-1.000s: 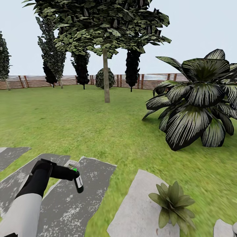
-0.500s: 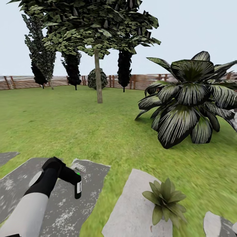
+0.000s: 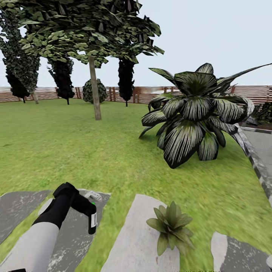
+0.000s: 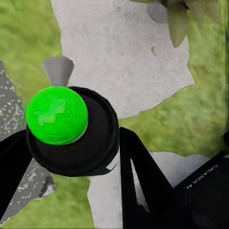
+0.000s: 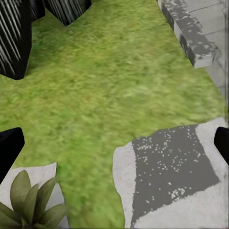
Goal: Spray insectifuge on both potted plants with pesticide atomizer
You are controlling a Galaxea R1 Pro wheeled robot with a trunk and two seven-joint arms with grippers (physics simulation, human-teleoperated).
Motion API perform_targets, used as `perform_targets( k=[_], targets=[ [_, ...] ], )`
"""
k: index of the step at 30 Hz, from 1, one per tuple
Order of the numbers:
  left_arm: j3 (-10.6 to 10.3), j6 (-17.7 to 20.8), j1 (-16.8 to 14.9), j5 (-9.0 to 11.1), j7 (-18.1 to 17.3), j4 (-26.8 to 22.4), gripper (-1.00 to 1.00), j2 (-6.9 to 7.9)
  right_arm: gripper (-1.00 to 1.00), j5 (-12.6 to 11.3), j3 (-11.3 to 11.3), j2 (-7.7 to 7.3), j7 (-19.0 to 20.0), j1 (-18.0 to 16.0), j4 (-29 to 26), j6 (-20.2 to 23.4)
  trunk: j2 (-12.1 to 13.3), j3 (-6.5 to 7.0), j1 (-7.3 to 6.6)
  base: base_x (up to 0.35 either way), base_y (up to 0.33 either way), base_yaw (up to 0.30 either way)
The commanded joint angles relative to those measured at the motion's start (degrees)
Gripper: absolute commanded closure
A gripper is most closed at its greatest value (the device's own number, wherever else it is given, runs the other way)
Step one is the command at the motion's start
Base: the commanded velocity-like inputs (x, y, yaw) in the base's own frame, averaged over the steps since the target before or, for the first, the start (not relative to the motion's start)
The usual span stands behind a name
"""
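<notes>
The left arm (image 3: 34,241) has a smooth pale grey forearm sleeve that gives way to a matte black wrist and a black hand (image 3: 85,206). In the left wrist view the fingers (image 4: 143,186) are flat, black and angular, beside a black housing (image 4: 205,183) with small pale lettering.

Black atomizer (image 4: 71,131) with bright green cap, speckled grey slabs (image 3: 141,241), green lawn (image 3: 75,147)
</notes>
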Motion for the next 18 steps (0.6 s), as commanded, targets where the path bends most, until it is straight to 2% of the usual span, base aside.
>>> perform_targets(
  k=[1,9,18],
  targets=[
    [0.1,0.5,0.0,-0.5,-0.6,0.0,1.00,-0.07,-1.00,0.6,-0.1,0.00,0.6,-0.1,0.0,0.0,0.0,-0.07,0.00,0.034,-0.326,-0.269],
    [0.1,0.5,0.0,-0.5,-0.6,0.3,1.00,-1.05,-1.00,0.6,-0.1,0.00,0.6,-0.1,0.1,0.0,0.0,-0.07,0.00,0.007,-0.338,-0.245],
    [0.1,0.5,0.0,-0.4,-0.6,0.3,1.00,-1.14,-1.00,0.6,0.0,0.02,0.5,-0.1,0.2,0.0,0.0,-0.07,0.00,0.000,-0.343,-0.031]
  ],
)
